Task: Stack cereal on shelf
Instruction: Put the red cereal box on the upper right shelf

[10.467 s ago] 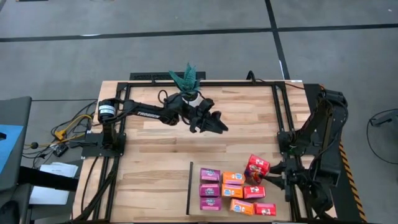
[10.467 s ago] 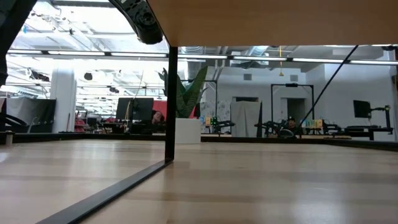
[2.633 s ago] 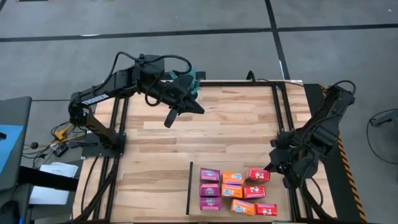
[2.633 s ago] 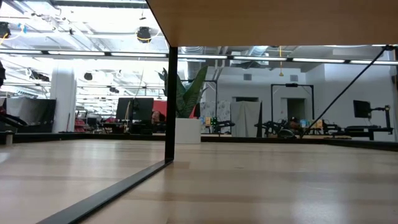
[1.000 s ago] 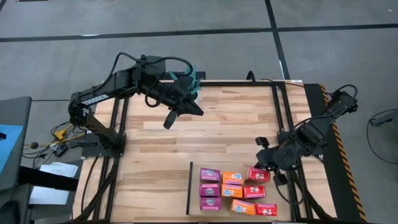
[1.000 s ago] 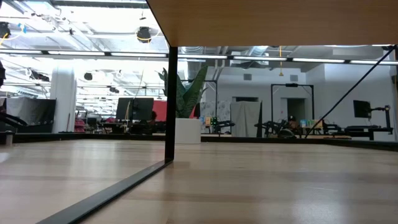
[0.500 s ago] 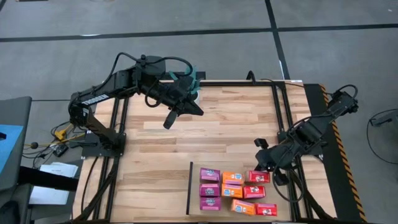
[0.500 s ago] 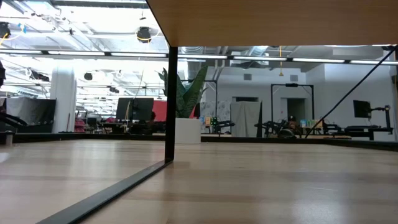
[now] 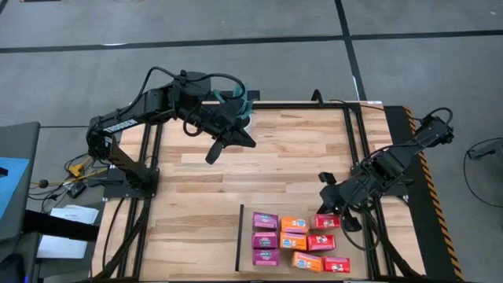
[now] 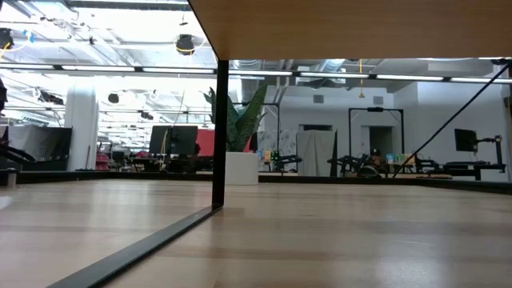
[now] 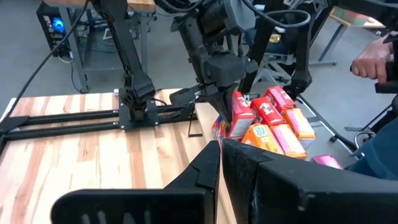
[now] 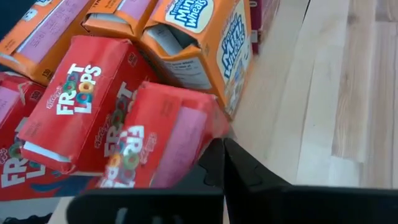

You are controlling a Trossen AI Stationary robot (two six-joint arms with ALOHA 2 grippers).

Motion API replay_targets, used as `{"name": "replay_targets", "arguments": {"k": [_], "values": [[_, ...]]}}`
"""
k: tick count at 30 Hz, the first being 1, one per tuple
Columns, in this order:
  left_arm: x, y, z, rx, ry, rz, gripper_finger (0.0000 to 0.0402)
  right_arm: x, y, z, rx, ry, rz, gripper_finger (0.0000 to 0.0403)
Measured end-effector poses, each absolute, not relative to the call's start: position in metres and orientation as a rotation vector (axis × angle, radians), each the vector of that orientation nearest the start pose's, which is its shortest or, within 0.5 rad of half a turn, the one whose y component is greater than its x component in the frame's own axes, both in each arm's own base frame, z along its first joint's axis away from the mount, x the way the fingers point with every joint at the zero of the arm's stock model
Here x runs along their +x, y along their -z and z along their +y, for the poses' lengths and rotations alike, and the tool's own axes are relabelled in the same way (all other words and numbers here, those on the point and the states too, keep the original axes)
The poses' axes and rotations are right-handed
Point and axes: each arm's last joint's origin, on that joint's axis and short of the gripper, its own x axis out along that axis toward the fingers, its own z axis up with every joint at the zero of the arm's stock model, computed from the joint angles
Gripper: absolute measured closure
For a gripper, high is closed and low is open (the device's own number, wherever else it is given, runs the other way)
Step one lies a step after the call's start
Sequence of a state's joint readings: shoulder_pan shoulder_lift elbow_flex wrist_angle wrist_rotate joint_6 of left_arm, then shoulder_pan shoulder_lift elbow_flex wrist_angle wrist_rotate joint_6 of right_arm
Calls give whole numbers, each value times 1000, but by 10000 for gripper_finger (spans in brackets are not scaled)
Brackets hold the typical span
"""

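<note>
Several small cereal boxes lie in rows on the shelf [image 9: 314,206], a light panel with a black strip at the table's near right: purple [image 9: 266,239], orange [image 9: 293,226] and red [image 9: 326,222]. My right gripper [image 9: 321,211] [image 12: 219,149] is shut and slants down beside the far red box [image 12: 155,143], at the corner next to an orange box [image 12: 205,43]. My left gripper [image 9: 250,143] [image 11: 219,158] is shut on nothing. It hangs high over the table's far left part, pointing toward the boxes [image 11: 267,118]. My right gripper's shut fingertips [image 12: 214,152] stand close against the far red box's corner [image 12: 211,121], coming slanting down from the table's far right. I cannot tell whether they touch the box. The box stands upright on the shelf.
A potted green plant [image 9: 242,97] stands at the table's far edge, partly under my left arm. Bare wooden tabletop [image 9: 204,204] stretches left of the shelf's black strip [image 9: 238,236]. A person's hand [image 11: 373,59] shows beyond the table in the left wrist view.
</note>
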State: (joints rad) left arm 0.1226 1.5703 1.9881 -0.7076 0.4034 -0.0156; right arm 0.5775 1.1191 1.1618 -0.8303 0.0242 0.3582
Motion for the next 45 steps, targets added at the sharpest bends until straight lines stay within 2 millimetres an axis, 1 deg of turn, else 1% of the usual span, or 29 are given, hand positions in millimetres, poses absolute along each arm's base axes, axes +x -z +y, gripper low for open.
{"name": "replay_targets", "arguments": {"k": [3, 8, 14, 18, 24, 31, 36, 41, 45], "values": [[309, -495, 27, -72, 279, 281, 394, 181, -342, 114, 95, -363, 858, 391], [309, -494, 27, -61, 281, 288, 394, 182, -338, 105, 93, -315, 910, 379], [308, -491, 27, -67, 281, 316, 394, 184, -338, 102, 126, -373, 928, 392], [308, -490, 26, -70, 281, 327, 394, 184, -338, 102, 138, -386, 934, 395], [307, -487, 26, -39, 287, 354, 394, 183, -338, 103, 197, -386, 950, 384], [306, -487, 26, -36, 288, 358, 394, 182, -339, 106, 287, -412, 985, 395], [304, -489, 26, -36, 281, 352, 394, 182, -340, 108, 336, -411, 980, 382], [304, -489, 26, -37, 277, 353, 394, 180, -339, 110, 341, -414, 1001, 386], [304, -488, 27, -36, 272, 354, 394, 179, -336, 104, 310, -356, 1028, 395]]}}
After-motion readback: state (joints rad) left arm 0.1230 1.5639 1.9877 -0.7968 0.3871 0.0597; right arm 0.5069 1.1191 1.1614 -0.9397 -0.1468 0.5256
